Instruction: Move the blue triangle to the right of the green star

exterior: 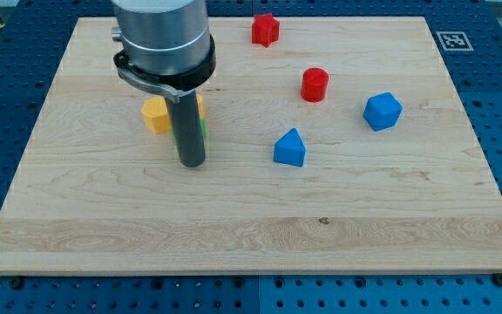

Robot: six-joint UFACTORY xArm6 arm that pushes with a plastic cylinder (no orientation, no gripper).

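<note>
My tip [191, 163] is resting on the desk [251, 227] left of centre, at the foot of the dark rod that is hanging from the grey arm housing [163, 39] near the view's top left. There is no end effector on this rig, only the rod, so nothing is standing apart or clamping together.

The blue triangle [290, 148] is lying near the middle of the desk, well apart from my tip and to its right in the view. A green block [203, 129] is peeking out just beside the rod, mostly hidden behind it, so its shape cannot be made out. A yellow block [156, 114] is sitting just left of the rod, partly under the housing, and a sliver of yellow is also showing at the rod's right edge.

A red cylinder [315, 85] is standing above the blue triangle in the view. A red star [266, 29] is sitting near the top edge. A blue block [383, 112], many-sided, is lying further to the view's right.
</note>
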